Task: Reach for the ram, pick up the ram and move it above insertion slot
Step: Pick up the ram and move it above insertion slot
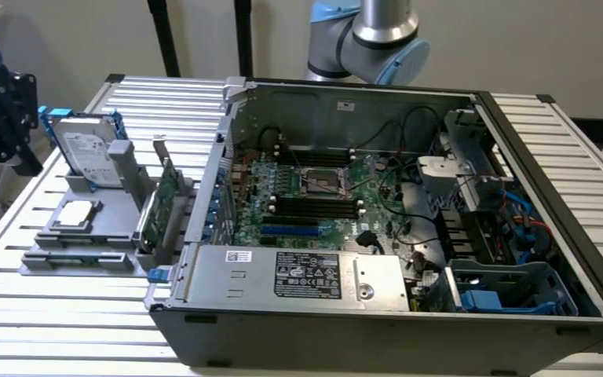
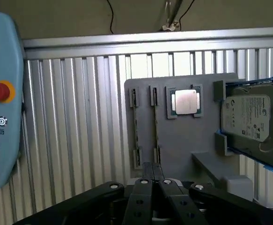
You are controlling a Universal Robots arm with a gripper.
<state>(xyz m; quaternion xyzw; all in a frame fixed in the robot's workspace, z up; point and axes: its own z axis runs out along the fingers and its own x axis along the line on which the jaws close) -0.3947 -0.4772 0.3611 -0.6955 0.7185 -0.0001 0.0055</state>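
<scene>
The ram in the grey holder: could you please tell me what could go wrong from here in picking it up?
1. The ram stands on edge right beside a second stick. The gripper, close to one end of it, might catch both or the wrong one.
2. The CPU lies just on the ram's other side in the grey holder, so a sideways drift could knock it.
</scene>
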